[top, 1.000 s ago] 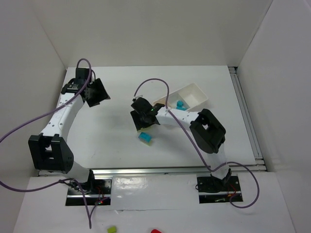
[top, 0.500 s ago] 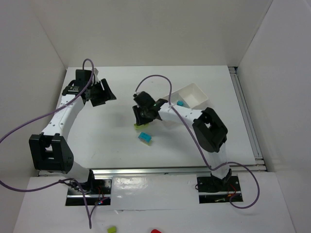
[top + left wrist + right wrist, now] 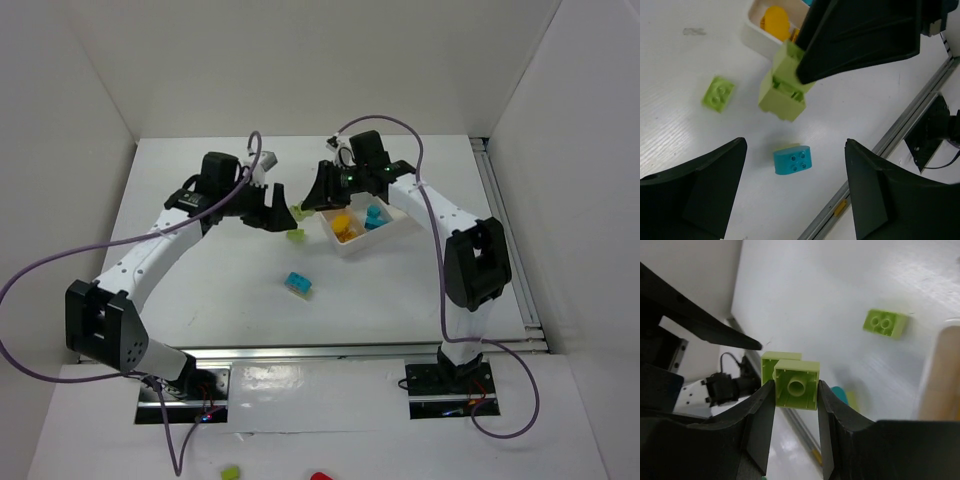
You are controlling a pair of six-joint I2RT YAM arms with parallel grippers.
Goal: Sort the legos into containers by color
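1. Two lime green legos, joined as one lime green stack (image 3: 796,386), clamped between the fingers of the right hand (image 3: 794,396); hanging above the tabletop (image 3: 200,290), just left of the tray (image 3: 385,238).
2. Left hand (image 3: 795,145) spread wide and grasping nothing, hovering close to the right hand, above a cyan brick (image 3: 792,160) and a loose green brick (image 3: 718,94), both lying on the tabletop.
3. Could knock hand against hand, given the crowding in one small spot left of the tray.
4. Could shed half the stack: seemingly pinched on one brick only, the other clinging by its studs and liable to split off on a jolt.
5. Could land in the wrong compartment: orange-yellow pieces (image 3: 343,226) in the left end, cyan pieces (image 3: 375,214) in the middle, the right end partly hidden, so no telling its contents.
6. Could shove the tray sideways by crossing its wall too low.
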